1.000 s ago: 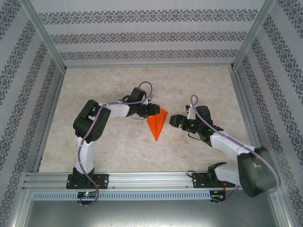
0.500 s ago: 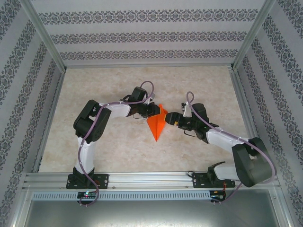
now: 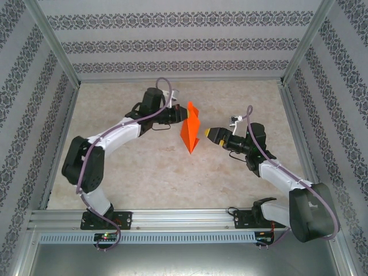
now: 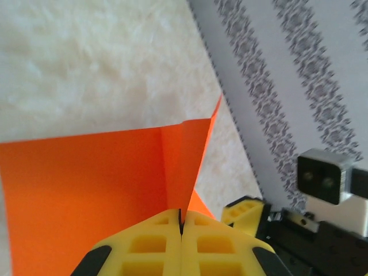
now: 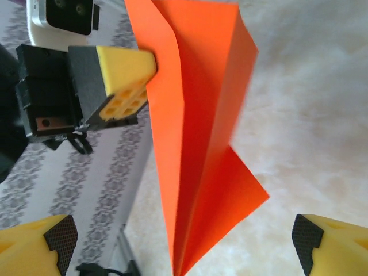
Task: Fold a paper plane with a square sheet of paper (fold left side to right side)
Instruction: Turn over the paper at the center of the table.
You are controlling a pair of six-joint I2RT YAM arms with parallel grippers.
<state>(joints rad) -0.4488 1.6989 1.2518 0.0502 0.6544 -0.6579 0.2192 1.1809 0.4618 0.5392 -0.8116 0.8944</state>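
Where the left tool [image 3: 180, 117] pinches it, the paper plane [image 3: 190, 129] sits over the middle of the surface [image 3: 126, 172], a little toward the far wall [image 3: 172, 46]. Bright orange, slim, pointed. Top view: wide end away from the arm bases, point toward them. Can't tell whether the point touches the surface.

Left wrist view: left tool [image 4: 180, 221] clenched, yellow fingers [image 4: 144, 247] pressed flat together with the plane's [image 4: 86, 184] folded edge nipped between them. One flap spreads broad to the left; a narrow creased fin stands up from the grip.

Right wrist view: plane [image 5: 195, 115] hangs as a long wedge narrowing downward, centre crease plain, one flap jutting right. Left tool's yellow finger [image 5: 129, 75] bites its upper left edge.

Right tool [image 3: 211, 133]: just right of the plane, not touching it. Jaws spread wide, nothing in them. Its fingers [image 5: 322, 241] sit at the bottom corners of its own view, the plane beyond the gap between them.
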